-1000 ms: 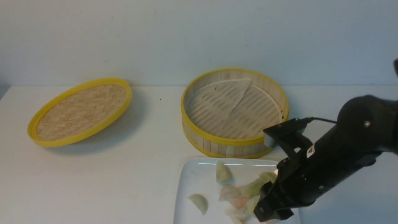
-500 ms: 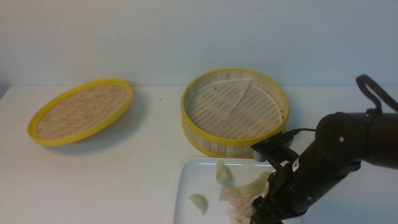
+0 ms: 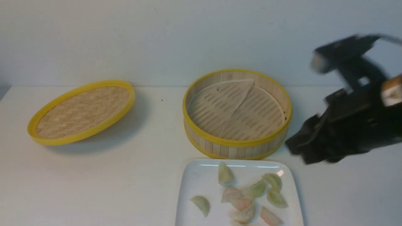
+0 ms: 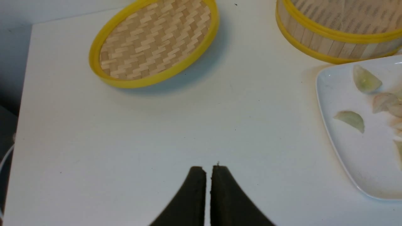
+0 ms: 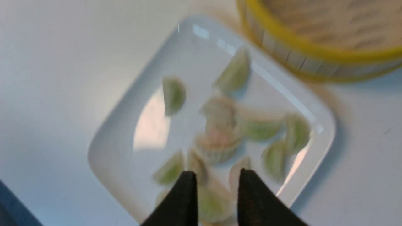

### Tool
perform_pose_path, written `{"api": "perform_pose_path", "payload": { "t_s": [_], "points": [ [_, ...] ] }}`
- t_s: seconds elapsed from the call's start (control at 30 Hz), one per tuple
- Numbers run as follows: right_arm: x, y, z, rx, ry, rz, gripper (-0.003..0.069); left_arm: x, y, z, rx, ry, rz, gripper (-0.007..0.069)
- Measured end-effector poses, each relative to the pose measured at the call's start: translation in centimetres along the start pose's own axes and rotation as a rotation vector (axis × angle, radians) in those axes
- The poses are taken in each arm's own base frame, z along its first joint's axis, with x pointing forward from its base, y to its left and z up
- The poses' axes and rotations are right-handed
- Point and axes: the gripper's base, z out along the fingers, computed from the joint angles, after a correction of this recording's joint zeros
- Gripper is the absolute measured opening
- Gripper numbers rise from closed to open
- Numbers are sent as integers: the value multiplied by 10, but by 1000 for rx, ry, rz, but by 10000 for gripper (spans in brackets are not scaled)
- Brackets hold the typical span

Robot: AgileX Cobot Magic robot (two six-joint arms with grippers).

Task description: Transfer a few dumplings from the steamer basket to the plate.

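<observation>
**Open table to the left, crowded on the right**

We see a wide stretch of bare white table [image 3: 150,175] between the woven lid [image 3: 82,111] at far left and the plate [image 3: 194,182] at the near centre. The steamer basket [image 3: 235,150] stands just behind the plate, its wall almost at the plate's far edge, so hardly any gap is left there. The dumplings [image 3: 241,203] are spread across the plate, in its left half as well as its right. The right gripper [image 3: 298,147], blurred, hangs to the right of the basket, above the table.
</observation>
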Motion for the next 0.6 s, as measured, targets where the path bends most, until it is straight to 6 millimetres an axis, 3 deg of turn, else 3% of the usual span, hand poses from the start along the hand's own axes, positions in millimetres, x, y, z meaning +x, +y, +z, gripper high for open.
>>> {"api": "perform_pose_path", "payload": {
  "t_s": [0.07,0.13,0.2,0.27,0.4,0.5,0.6],
  "points": [
    [6,1,-48,38,-175,2,36,-2,0,0,2,-20,0,8],
    [22,0,-97,79,-358,8,1,-5,0,0,5,-54,0,8],
    [38,-2,-122,106,-460,21,-8,-8,-1,0,8,-84,1,8],
    [73,-5,-156,137,-617,37,-12,-12,-1,-1,12,-128,1,8],
    [132,-12,-178,191,-820,17,-14,-18,-2,-2,19,-198,1,8],
    [158,-15,-174,194,-888,13,-14,-22,-2,-3,24,-250,1,8],
    [167,-16,-167,176,-936,15,-14,-24,-2,-3,26,-269,1,8]
  ]
}}
